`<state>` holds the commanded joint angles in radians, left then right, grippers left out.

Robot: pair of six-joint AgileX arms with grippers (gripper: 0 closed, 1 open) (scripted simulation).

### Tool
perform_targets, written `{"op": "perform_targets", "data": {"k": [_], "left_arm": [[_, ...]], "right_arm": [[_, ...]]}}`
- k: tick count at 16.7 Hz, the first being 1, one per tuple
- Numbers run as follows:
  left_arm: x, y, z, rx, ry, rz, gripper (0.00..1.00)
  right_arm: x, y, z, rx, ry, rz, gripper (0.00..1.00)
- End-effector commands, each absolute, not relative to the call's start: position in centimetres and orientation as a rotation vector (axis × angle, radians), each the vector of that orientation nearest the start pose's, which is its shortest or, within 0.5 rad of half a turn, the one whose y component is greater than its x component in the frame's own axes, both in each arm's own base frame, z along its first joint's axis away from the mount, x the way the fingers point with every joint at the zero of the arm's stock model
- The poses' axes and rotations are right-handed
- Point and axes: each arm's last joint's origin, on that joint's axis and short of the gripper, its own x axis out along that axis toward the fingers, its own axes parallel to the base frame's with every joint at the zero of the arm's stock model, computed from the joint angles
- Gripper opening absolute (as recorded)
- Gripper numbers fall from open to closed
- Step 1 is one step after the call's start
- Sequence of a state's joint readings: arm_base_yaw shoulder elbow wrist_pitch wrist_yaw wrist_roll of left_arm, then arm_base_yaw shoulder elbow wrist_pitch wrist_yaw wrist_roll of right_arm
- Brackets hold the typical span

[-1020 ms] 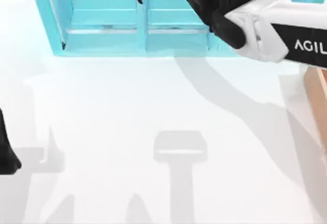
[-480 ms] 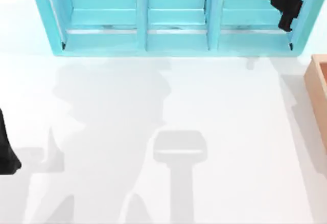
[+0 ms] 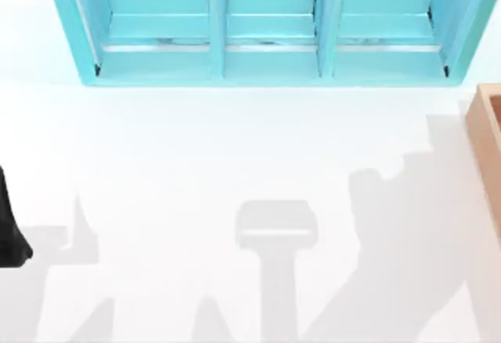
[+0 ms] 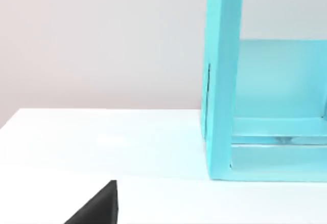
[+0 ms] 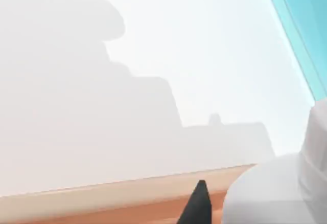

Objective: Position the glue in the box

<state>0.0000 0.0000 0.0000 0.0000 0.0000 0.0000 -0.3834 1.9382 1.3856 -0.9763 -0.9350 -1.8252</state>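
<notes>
The glue is in my right gripper. The box (image 3: 487,143) is light tan and stands at the table's right edge, cut off by the top view. Its thick wall (image 5: 102,196) also runs along the right wrist view. A black tip of my right gripper (image 5: 197,207) hangs just over that wall. Beside the tip is a large white rounded shape (image 5: 276,193); it is the glue bottle. My left gripper (image 3: 9,233) is parked at the table's left edge, and a dark part of it (image 4: 97,209) shows in the left wrist view.
A big turquoise shelf unit (image 3: 270,61) with three compartments stands along the back of the table. Its end wall (image 4: 220,81) rises in the left wrist view. Arm shadows lie across the white tabletop (image 3: 258,147).
My right arm swung from the shelf's middle compartment to its right end, then out of the top view. Its shadow now falls at the table's right. The left arm stayed still.
</notes>
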Motion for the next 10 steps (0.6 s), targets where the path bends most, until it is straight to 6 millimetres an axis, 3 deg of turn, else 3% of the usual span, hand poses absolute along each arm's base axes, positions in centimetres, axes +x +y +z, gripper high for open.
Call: {"op": "perform_targets", "data": {"k": [5, 10], "left_arm": [[10.6, -0.1, 16.0, 0.000, 0.000, 0.000, 1.00], [10.6, -0.1, 16.0, 0.000, 0.000, 0.000, 1.00]], "right_arm": [[27.1, -18.5, 14.2, -0.311, 0.245, 1.096, 0.00], [20.8, -22.0, 11.4, -0.092, 0.136, 0.868, 0.00]]}}
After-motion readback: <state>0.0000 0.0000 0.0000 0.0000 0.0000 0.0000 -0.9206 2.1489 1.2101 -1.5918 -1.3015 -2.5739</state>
